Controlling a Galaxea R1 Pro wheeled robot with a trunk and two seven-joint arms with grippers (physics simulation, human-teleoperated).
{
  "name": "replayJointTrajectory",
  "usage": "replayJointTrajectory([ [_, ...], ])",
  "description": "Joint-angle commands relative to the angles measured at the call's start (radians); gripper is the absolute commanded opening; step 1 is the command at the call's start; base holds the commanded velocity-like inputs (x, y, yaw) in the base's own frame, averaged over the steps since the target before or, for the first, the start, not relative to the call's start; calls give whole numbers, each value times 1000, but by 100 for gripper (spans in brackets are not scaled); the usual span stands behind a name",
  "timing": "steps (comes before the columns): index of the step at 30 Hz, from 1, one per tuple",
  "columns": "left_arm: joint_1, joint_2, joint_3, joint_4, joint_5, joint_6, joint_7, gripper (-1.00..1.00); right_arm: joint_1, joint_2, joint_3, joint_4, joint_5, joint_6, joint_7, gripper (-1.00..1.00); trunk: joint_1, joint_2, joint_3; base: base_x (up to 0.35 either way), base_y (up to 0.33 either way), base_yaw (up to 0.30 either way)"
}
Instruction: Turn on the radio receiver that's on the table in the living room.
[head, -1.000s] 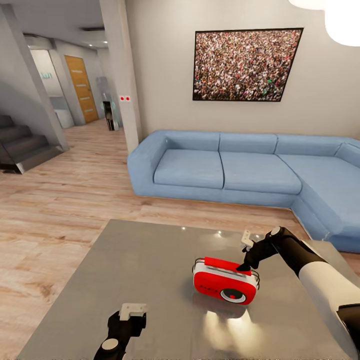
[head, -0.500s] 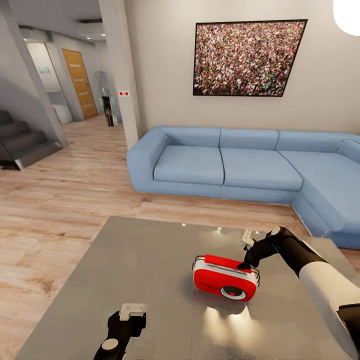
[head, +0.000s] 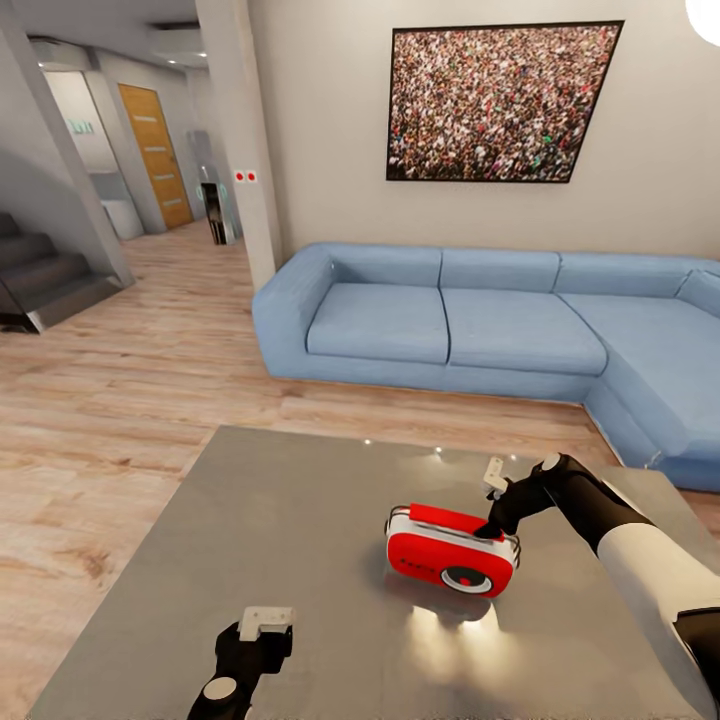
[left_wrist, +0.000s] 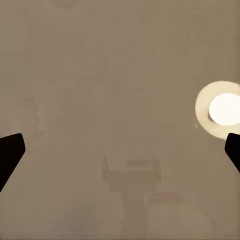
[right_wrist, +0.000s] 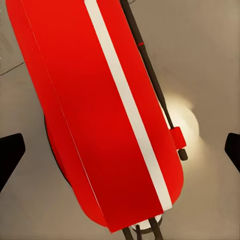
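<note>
— Where is the radio receiver (head: 452, 563) sitting right now?

— It is lying on the glossy grey bench (head: 300, 540), toward its right half, with its round dial facing the camera and its red handle on top. From the right wrist camera its red body with the white stripe (right_wrist: 107, 120) is stretching diagonally under the tool, the dark fingertips (right_wrist: 9, 157) standing wide apart at either edge.

— So what is the right tool (head: 493, 505) doing?

— It is reaching down at the radio's top right end, its lower black finger appearing to touch the handle and the white-tipped one pointing up. Its fingers are spread, clamping nothing.

— And the left tool (head: 262, 622)?

— It is hovering low over the bench's near edge, well apart from the radio. In the left wrist view its fingertips (left_wrist: 10, 155) are also standing far apart over the bare bench top, where a round lamp glare (left_wrist: 224, 109) is reflecting.

— Any containers holding anything?

— None are appearing.

— What is differing from a moment ago?

— The whole head view is shifting: the crowd-pattern picture (head: 500, 103) and the light-blue corner sofa (head: 480, 335) are sitting differently in it, and less of the white pendant lamp (head: 705, 12) is showing at the corner, so the camera is moving. The radio is keeping its place, while both arms are moving relative to the bench.
</note>
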Motion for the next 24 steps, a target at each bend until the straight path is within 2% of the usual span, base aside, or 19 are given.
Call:
replayJointTrajectory([
  [1, 0, 0, 0, 0, 0, 0, 0, 100, 0, 1, 0, 0, 0, 0, 0, 100, 0, 0, -2, 0, 0, 0],
  [24, 0, 0, 0, 0, 0, 0, 0, 100, 0, 2, 0, -1, 1, 0, 10, 100, 0, 0, -39, 0, 0, 0],
])
